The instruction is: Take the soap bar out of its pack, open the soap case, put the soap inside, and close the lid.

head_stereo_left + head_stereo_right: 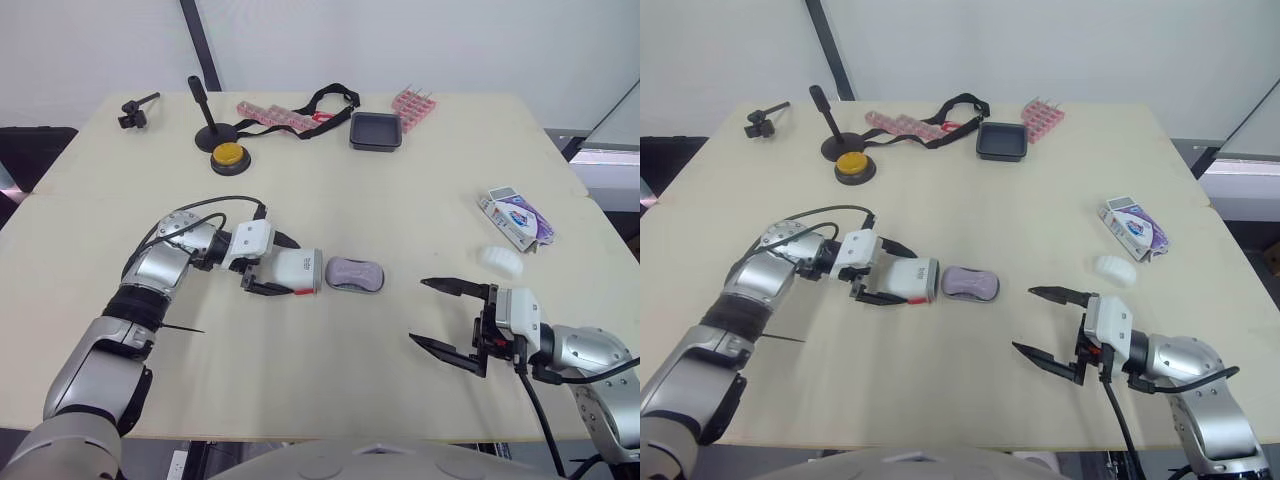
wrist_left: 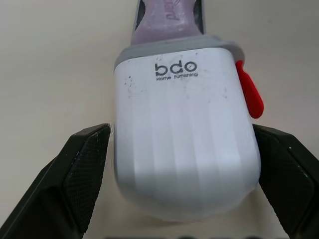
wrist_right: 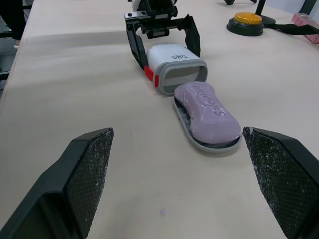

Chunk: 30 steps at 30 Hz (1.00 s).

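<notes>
Right tool (image 1: 420, 312) gapes wide at the worktop's (image 1: 400, 180) near right, facing the purple soap (image 1: 355, 272) mid-worktop on its drawn-out tray (image 3: 183, 115), probably to push it home while left tool (image 2: 182, 134) clamps the white case sleeve (image 1: 298, 270) steady.

Lilac soap (image 3: 209, 112) — white case lid (image 3: 172, 56), red latch (image 3: 151, 75).

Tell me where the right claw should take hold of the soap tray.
Probably grip the soap tray across its two long sides near the free rounded end, right claw coming from the robot's right: the other end lies at the mouth of the white cover.
</notes>
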Tool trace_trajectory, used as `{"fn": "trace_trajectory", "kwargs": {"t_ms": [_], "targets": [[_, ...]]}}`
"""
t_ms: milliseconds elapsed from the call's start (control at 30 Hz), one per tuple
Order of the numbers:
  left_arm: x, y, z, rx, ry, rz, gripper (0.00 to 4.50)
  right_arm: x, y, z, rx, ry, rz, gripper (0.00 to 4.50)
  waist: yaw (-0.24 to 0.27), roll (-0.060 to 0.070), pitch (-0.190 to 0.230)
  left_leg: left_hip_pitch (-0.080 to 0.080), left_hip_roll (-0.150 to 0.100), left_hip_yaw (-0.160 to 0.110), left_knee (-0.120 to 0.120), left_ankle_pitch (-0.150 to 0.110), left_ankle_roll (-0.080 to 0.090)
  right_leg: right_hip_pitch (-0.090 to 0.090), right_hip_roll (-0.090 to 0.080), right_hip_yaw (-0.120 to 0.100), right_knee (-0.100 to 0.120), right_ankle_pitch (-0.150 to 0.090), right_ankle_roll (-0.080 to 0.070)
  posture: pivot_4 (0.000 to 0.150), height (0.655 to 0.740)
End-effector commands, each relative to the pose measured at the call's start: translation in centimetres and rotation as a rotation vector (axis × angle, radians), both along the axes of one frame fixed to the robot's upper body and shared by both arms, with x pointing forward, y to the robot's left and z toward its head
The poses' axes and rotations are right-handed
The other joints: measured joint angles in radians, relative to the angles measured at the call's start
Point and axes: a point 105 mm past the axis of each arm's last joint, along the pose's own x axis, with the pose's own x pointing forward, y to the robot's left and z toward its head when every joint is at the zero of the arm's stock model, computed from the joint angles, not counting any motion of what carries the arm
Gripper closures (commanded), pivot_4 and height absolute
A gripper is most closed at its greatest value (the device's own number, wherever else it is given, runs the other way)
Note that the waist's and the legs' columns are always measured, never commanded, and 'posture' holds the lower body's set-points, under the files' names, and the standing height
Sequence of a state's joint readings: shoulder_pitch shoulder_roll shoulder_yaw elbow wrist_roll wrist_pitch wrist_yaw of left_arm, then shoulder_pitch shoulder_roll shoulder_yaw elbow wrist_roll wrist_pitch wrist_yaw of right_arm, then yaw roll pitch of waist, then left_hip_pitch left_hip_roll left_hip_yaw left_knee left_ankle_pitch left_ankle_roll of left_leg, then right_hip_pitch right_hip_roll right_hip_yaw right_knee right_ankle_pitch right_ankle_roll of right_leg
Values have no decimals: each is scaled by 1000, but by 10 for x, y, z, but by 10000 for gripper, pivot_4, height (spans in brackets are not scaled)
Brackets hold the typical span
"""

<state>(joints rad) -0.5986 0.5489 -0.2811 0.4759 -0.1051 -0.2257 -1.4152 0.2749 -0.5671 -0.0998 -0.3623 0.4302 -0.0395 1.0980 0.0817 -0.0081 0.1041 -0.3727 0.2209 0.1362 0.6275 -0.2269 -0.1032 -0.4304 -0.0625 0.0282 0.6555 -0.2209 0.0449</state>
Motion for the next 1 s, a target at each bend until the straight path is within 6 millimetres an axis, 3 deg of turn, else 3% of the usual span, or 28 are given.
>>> {"fn": "trace_trajectory", "kwargs": {"t_ms": [33, 567, 600, 667, 833, 1000], "targets": [[5, -1, 10, -11, -44, 7, 0, -1, -2, 9, -3, -43, 0, 268, 0, 0, 0, 0, 0, 0, 0, 0, 0, 0, 0, 0, 0, 0, 0, 1500, 7291], [8, -2, 12, -37, -66, 32, 0, -1, -3, 5, -17, -33, 4, 268, -1, 0, 0, 0, 0, 0, 0, 0, 0, 0, 0, 0, 0, 0, 0, 1500, 7291], [8, -3, 13, -42, -67, 32, 5159, -1, -3, 5, -19, -32, 4, 0, -1, 0, 0, 0, 0, 0, 0, 0, 0, 0, 0, 0, -1, 0, 0, 1500, 7291], [8, -3, 13, -43, -68, 32, 9772, -2, -3, 5, -21, -31, 4, 0, -1, 0, 0, 0, 0, 0, 0, 0, 0, 0, 0, 0, -1, 0, 0, 1500, 7291], [9, -3, 13, -43, -87, 38, 10243, -2, -4, 3, -27, -26, -1, 0, -1, 0, 0, 0, 0, -1, 0, 0, 0, 0, 0, 0, -1, 0, 0, 1500, 7291], [8, 9, 23, -68, -109, 50, 10243, 6, 1, 18, -82, -43, 15, 0, -5, 0, 0, 0, 0, -1, 0, 0, 0, 0, 0, 0, -1, 0, 0, 1500, 7291]]}}
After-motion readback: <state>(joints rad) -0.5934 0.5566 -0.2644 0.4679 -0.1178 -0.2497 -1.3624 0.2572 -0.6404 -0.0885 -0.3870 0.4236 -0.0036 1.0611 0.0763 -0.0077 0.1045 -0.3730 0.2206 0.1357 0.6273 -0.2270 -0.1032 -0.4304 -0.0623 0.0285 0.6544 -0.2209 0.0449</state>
